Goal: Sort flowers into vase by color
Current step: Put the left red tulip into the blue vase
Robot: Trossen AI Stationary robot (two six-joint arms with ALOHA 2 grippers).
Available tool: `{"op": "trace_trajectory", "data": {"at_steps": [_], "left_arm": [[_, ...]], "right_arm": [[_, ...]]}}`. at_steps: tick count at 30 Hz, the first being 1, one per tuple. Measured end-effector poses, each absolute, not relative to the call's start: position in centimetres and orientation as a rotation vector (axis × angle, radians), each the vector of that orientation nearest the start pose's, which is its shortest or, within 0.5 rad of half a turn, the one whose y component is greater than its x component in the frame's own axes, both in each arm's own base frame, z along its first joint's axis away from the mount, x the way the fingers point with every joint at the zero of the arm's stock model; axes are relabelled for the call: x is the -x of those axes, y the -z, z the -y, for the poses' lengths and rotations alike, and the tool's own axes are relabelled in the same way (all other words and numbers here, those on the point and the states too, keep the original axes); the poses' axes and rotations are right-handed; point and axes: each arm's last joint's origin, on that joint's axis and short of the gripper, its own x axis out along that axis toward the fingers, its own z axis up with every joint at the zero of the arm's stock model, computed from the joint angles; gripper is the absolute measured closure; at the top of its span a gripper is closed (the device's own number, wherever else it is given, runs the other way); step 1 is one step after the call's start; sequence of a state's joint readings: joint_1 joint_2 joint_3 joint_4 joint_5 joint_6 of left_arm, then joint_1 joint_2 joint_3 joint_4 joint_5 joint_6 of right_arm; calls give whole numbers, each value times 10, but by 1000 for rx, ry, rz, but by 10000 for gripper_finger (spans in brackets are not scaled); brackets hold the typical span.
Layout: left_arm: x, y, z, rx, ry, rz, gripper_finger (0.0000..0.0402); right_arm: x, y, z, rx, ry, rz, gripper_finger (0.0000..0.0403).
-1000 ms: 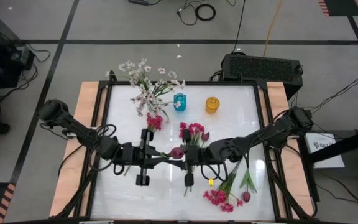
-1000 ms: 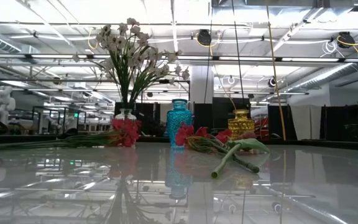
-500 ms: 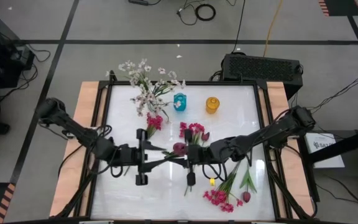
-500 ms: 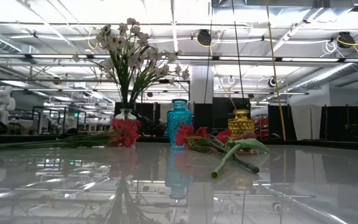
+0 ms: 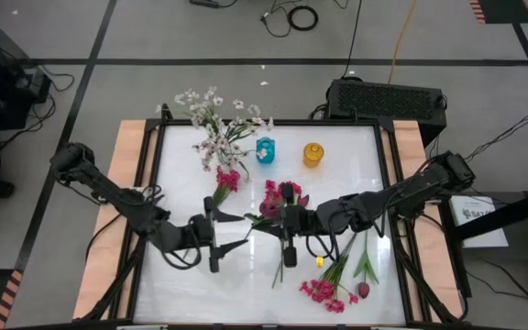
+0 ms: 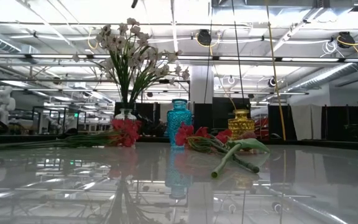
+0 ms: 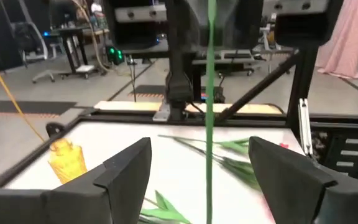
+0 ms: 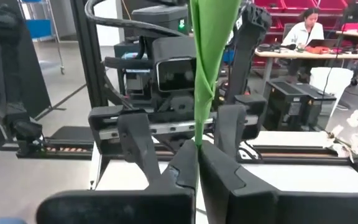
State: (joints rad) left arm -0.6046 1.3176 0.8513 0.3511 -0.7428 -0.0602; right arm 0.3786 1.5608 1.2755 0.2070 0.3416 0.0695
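Both grippers hang above the table's middle, facing each other. My right gripper point(image 5: 273, 225) point(image 8: 197, 150) is shut on the green stem of a dark maroon tulip point(image 5: 266, 212). My left gripper point(image 5: 236, 234) point(image 7: 199, 146) is open; the same stem point(image 7: 210, 118) runs upright between its fingers without touching them. At the far edge a clear vase point(image 5: 211, 137) point(image 6: 125, 115) holds white flowers, next to a blue vase point(image 5: 265, 150) and a yellow vase point(image 5: 313, 154). The low view shows neither gripper. My right gripper pinches the tulip's green stem point(image 8: 197, 134) between its two fingers, just below a long leaf point(image 8: 209, 43). The fingers come level from the table's right and lie across the stem. The stem stands upright, rising above the fingers.
Magenta flowers point(image 5: 285, 192) lie under the right arm, and a pink sprig point(image 5: 227, 179) lies by the clear vase. More flowers point(image 5: 333, 289) lie at the near right. Wooden rails point(image 5: 126, 174) border the white tabletop point(image 5: 246, 293), which is bare at the near left.
My left gripper has opened and let go of the stem, staying near the middle. My right gripper has carried the tulip a little toward the table's right and far edges.
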Motion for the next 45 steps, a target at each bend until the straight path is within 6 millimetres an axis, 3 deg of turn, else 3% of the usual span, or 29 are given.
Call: {"op": "trace_trajectory", "data": {"at_steps": [5,16,25,35,45], "left_arm": [[-259,-284,150,9,-128,-80,144],[-283,-265,146,50,-116,-70,246],[-283,-267,145,43,-117,-68,385],[-287,-271,137,-4,-143,-36,394],[-300,-284,106,-43,-191,81,394]], "right_arm": [[-341,-344,-125,-22,-33,-121,403],[-341,-341,-125,-20,-30,-156,403],[-340,-337,-124,9,18,-193,403],[-342,-340,-121,0,28,-164,373],[-348,-373,-104,85,71,-88,295]]}}
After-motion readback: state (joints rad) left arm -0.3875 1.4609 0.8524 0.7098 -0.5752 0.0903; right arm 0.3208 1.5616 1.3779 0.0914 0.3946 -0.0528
